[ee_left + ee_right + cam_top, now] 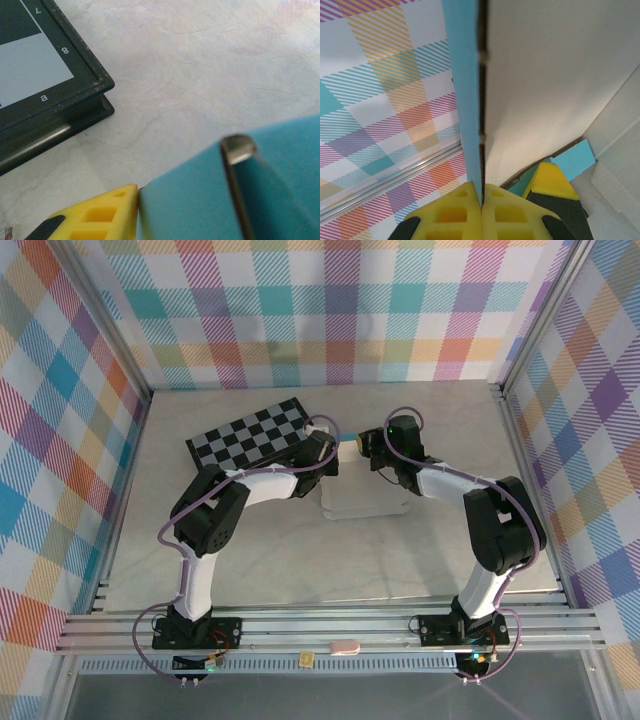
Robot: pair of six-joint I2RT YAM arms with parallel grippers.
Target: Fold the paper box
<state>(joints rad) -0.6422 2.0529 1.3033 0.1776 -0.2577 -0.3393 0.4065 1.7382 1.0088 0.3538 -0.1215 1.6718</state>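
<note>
Bottom centre of the right wrist view: right gripper (481,200), yellow fingers pinched tight on an upright panel of the paper box (535,75). Best to hold that pinch firm and swing the panel along its crease, never across it. Left gripper (338,453) close against the teal card; cannot tell whether clenched or released. Thin card, teal outside, white inside, lying mid-frame overhead. Beyond, upper left, a checkered board (255,430).
</note>
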